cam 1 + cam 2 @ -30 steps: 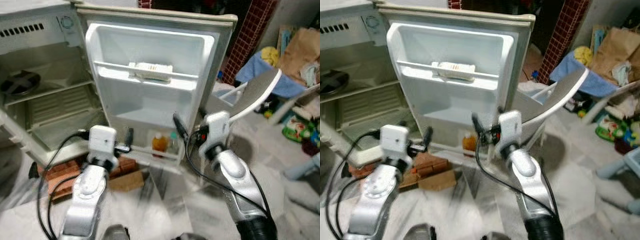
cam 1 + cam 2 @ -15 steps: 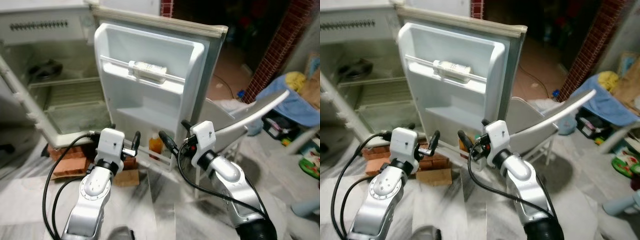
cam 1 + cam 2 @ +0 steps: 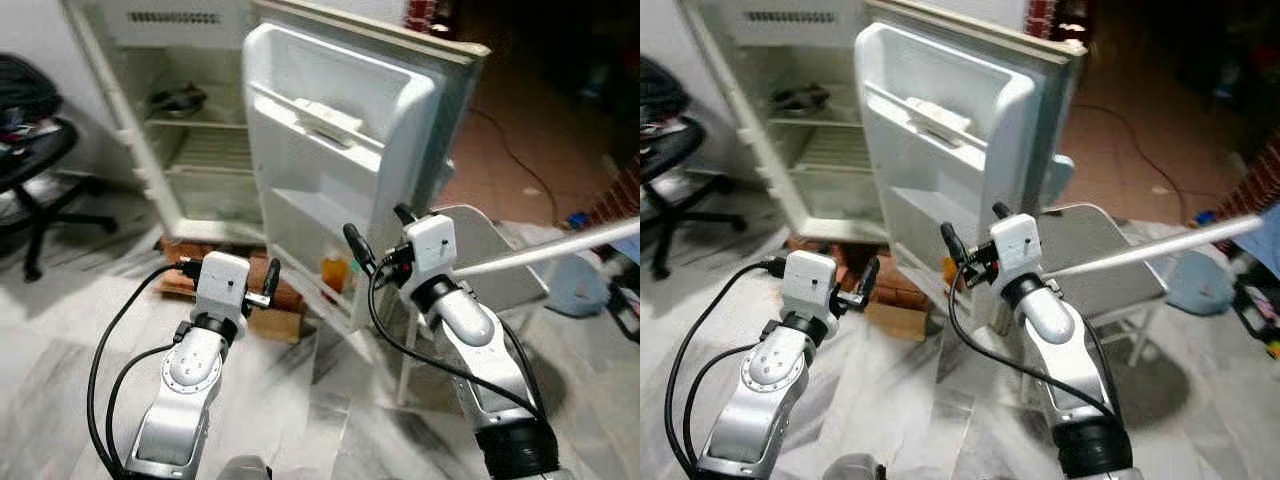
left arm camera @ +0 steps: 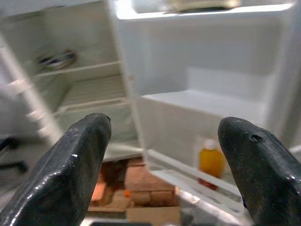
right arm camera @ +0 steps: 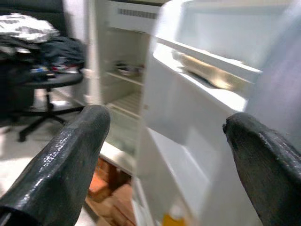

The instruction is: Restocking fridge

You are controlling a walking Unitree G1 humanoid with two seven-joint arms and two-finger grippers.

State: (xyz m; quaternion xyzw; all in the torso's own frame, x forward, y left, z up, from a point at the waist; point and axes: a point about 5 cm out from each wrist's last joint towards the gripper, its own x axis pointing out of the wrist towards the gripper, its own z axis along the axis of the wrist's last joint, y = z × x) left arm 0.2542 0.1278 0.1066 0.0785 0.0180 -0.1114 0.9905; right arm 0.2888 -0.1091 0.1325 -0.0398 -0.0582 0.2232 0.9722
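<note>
Head views, both eyes: we stand before a small white fridge [image 3: 190, 120] whose white moulded door [image 3: 330, 170] hangs wide open toward us. A small bottle of orange liquid [image 3: 334, 272] sits in the lowest door rack, and a pale flat pack [image 3: 325, 115] lies in the upper door rack. A dark round dish [image 3: 178, 99] rests on an inner wire shelf. The cabinet stands on red bricks [image 3: 215, 262] beside a brown cardboard box [image 3: 280, 322]. Our left gripper [image 3: 262, 287] is raised low, in front of the bricks; our right gripper [image 3: 378, 238] is raised just before the door's lower edge. A grey folding chair [image 3: 480, 262] stands to the right, a black office chair [image 3: 30, 170] to the left.

Left wrist view: the left gripper [image 4: 162, 155] has its black fingers [image 4: 82, 160] spread wide apart, holding nothing; between them we see the orange bottle [image 4: 210, 162] in its rack.

Right wrist view: the right gripper [image 5: 164, 155] likewise has its fingers [image 5: 70, 155] well apart and empty, facing the door shelves.

Risk, as we judge it: both grippers are empty, so no item is in hand to stock. The right arm is close to the door, and a forward reach could knock it or topple the bottle. The chair close on the right could catch that arm.
</note>
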